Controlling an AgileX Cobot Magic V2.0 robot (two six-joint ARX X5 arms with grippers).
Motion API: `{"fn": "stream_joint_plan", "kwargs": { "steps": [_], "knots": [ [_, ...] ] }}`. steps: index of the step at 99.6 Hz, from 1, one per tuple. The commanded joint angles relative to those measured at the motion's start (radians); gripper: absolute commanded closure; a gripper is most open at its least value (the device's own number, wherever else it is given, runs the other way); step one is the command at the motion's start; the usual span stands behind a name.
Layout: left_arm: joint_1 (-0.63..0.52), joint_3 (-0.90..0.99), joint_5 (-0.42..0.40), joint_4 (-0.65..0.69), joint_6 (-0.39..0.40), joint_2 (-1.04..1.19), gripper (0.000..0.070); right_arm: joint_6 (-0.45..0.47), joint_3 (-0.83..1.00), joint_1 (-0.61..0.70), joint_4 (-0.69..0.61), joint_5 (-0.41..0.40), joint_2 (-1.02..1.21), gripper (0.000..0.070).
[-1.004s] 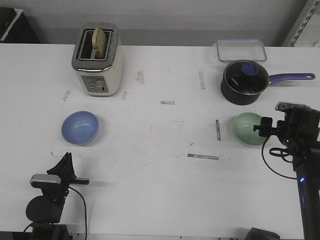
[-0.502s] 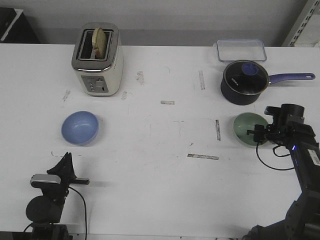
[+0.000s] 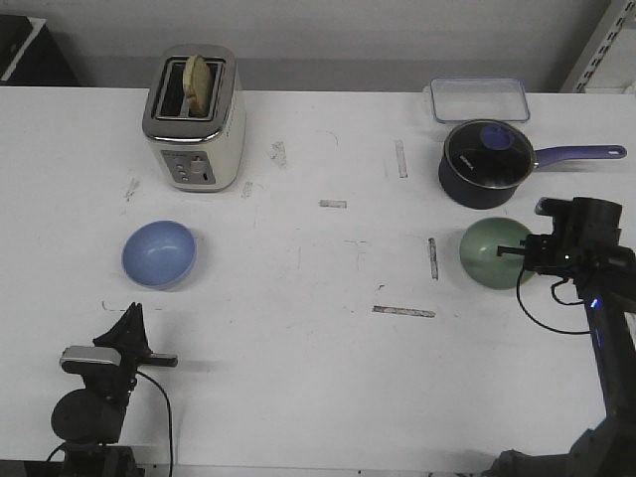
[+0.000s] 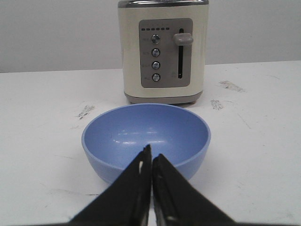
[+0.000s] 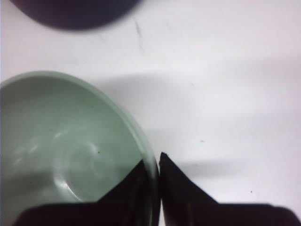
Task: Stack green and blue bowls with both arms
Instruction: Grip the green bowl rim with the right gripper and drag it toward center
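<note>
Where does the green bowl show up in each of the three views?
Front view: green bowl sits right of centre, just in front of the saucepan.
Left wrist view: not in it.
Right wrist view: green bowl fills the lower left, its rim between the jaws.
Shared landmark: the saucepan, dark at the top edge.

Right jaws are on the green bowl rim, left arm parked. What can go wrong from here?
1. The right gripper pinches only the thin rim of the green bowl. The bowl may tilt or slip out on lift.
2. The saucepan sits just behind the green bowl. A rising or swinging arm might clip it or its handle.
3. The left gripper is shut, short of the blue bowl. Moving forward that way, it would likely push the bowl toward the toaster.
</note>
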Motion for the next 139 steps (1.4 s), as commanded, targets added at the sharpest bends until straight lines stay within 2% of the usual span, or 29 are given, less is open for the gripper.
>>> {"fn": "stream_joint_plan", "kwargs": {
  "steps": [1,16,31,54,63,72,83,111,133,139],
  "knots": [
    [0.0,-0.02,0.002,0.013,0.002,-0.002,0.0699,0.032,0.052,0.032,-0.006,-0.041,-0.054,0.07],
    [0.0,-0.02,0.002,0.013,0.002,-0.002,0.0699,0.111,0.073,0.157,-0.018,-0.108,-0.164,0.07],
    [0.0,-0.02,0.002,0.013,0.002,-0.002,0.0699,0.151,0.073,0.367,-0.038,-0.198,-0.203,0.07],
    [0.0,-0.02,0.002,0.013,0.002,-0.002,0.0699,0.148,0.063,0.702,-0.087,-0.178,-0.127,0.07],
    [0.0,-0.02,0.002,0.013,0.002,-0.002,0.0699,0.138,0.053,0.794,-0.071,-0.169,-0.067,0.07],
    [0.0,-0.02,0.002,0.013,0.002,-0.002,0.0699,0.125,0.051,0.864,-0.059,-0.123,0.002,0.07],
    [0.0,-0.02,0.002,0.013,0.002,-0.002,0.0699,0.118,0.051,0.91,-0.036,-0.081,0.087,0.07],
    [0.0,-0.02,0.002,0.013,0.002,-0.002,0.0699,0.1,0.051,0.934,0.018,-0.081,0.23,0.07],
    [0.0,-0.02,0.002,0.012,0.002,-0.002,0.0699,0.096,0.05,0.935,0.018,-0.074,0.245,0.07],
    [0.0,-0.02,0.002,0.012,0.002,-0.002,0.0699,0.097,0.05,0.935,0.016,-0.077,0.245,0.0646]
  ]
}}
